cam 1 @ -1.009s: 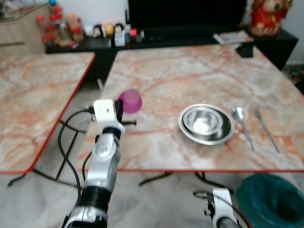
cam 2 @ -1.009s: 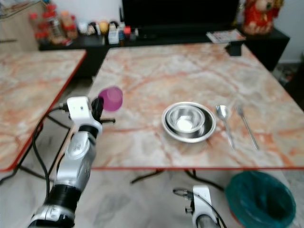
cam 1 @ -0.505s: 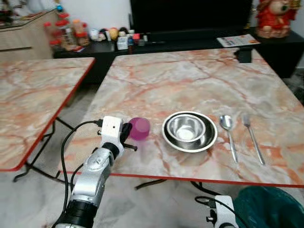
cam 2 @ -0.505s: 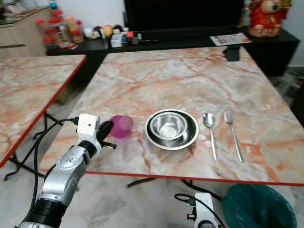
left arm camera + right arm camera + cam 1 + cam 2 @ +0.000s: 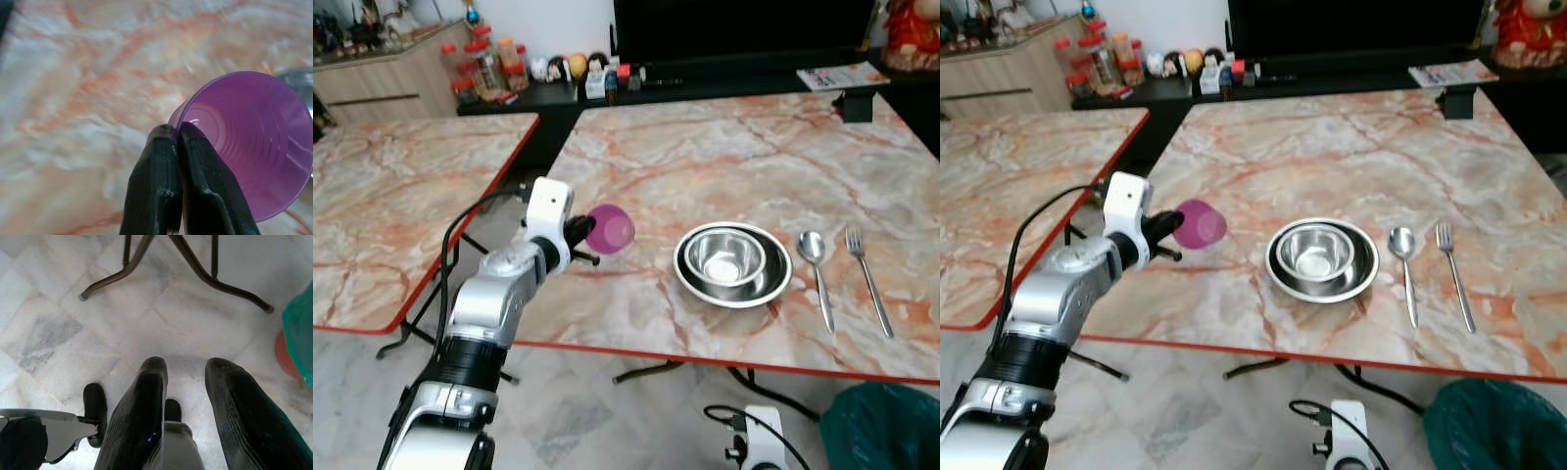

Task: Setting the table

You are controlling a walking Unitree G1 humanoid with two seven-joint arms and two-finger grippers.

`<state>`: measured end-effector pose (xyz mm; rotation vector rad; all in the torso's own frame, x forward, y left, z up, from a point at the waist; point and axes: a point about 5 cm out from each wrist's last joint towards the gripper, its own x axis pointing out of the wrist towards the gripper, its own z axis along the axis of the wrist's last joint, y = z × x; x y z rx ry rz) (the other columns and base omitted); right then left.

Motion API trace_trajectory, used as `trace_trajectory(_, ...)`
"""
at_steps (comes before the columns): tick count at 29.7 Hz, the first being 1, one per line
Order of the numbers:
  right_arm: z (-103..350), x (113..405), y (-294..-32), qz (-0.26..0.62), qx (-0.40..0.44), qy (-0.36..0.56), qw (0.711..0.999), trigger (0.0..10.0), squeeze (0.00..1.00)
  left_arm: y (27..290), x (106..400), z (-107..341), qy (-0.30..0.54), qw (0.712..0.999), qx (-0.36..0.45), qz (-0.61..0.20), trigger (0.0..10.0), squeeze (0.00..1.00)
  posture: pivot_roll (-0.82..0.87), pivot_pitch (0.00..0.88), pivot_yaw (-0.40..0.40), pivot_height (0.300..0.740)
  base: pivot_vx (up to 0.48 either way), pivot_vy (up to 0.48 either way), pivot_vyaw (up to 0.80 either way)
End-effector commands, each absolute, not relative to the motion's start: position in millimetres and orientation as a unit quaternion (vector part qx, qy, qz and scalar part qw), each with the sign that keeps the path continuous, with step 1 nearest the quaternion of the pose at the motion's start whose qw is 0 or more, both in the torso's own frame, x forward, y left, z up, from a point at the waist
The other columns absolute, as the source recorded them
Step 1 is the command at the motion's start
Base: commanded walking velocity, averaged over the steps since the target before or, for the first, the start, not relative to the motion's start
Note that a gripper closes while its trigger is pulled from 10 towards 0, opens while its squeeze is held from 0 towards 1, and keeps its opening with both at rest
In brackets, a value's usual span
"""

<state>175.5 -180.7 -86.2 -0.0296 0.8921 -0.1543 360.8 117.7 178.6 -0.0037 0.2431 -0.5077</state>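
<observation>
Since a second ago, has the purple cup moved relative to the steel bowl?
Cannot tell: the camera shifted. The purple cup, pinched by the left gripper, sits left of the steel bowl throughout.

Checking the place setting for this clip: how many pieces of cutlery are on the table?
2. A spoon lies just right of the steel bowls, and a fork lies right of the spoon, both near the table's front edge. None seems hidden.

Right gripper (image 5: 185,382), fingers parted, above tiled floor (image 5: 58,328)

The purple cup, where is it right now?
The purple cup is held by its rim in the left gripper, over the table's left side, left of the steel bowl.
</observation>
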Motion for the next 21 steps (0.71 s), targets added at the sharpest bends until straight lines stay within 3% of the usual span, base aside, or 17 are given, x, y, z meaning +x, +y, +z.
trace_trajectory(1,-88,173,-178,-0.081,-0.005,0.434,0.897,10.0,0.00,121,362,178,0.141,0.956,0.000,-0.258,10.0,0.00,0.04,0.031,0.166,0.740,0.000,0.000,0.00)
trace_trajectory(11,-89,170,-177,-0.092,0.004,0.437,0.895,10.0,0.00,116,363,170,0.207,0.932,0.030,-0.297,10.0,0.00,0.03,0.029,0.178,0.740,0.000,0.000,0.00)
trace_trajectory(21,-88,171,-181,-0.100,0.005,0.434,0.895,10.0,0.00,114,365,184,0.220,0.921,0.027,-0.321,10.0,0.00,0.03,0.037,0.182,0.740,0.000,0.000,0.00)
